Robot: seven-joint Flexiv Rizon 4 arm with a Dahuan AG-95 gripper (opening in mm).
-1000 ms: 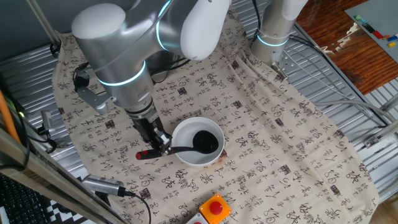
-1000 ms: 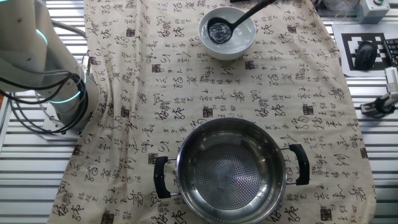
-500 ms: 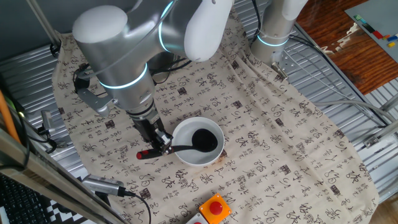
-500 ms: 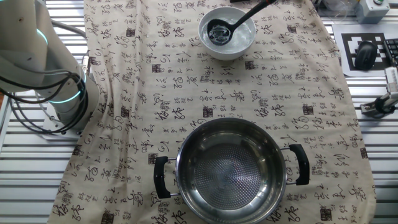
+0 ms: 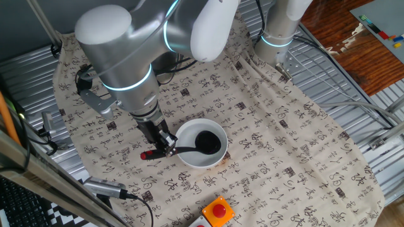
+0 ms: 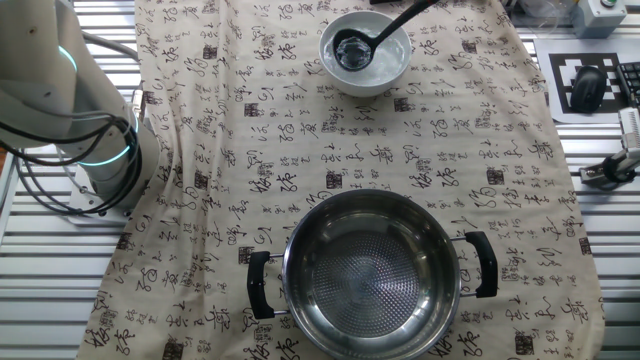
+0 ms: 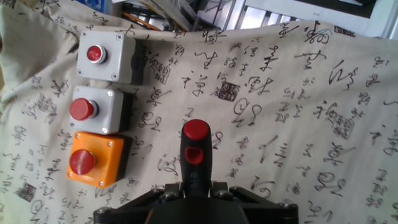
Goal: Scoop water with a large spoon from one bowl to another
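Note:
The large spoon, a black ladle (image 5: pixel 203 142), has its scoop down inside the plain white bowl (image 5: pixel 188 159), which holds water. The thin handle runs left over the bowl's rim to a red tip (image 5: pixel 146 155). My gripper (image 5: pixel 165 147) is shut on that handle just outside the bowl. In the other fixed view the ladle scoop (image 6: pixel 350 50) sits in the white bowl (image 6: pixel 365 78) at the top, and the steel pot (image 6: pixel 370 268) with two black side handles stands near the bottom. The hand view shows the handle with its red tip (image 7: pixel 196 130) sticking out between the jaws of my gripper (image 7: pixel 194 190).
Three button boxes lie on the patterned cloth: two grey with red buttons (image 7: pixel 99 55) (image 7: pixel 93 109) and an orange one (image 7: pixel 92 157). The orange box (image 5: pixel 218 210) sits close in front of the bowl. The arm's base (image 6: pixel 95 150) stands at the cloth's edge.
The ladle handle, my gripper and the arm have shifted slightly, a few pixels right and up. The scoop stays in the white bowl.

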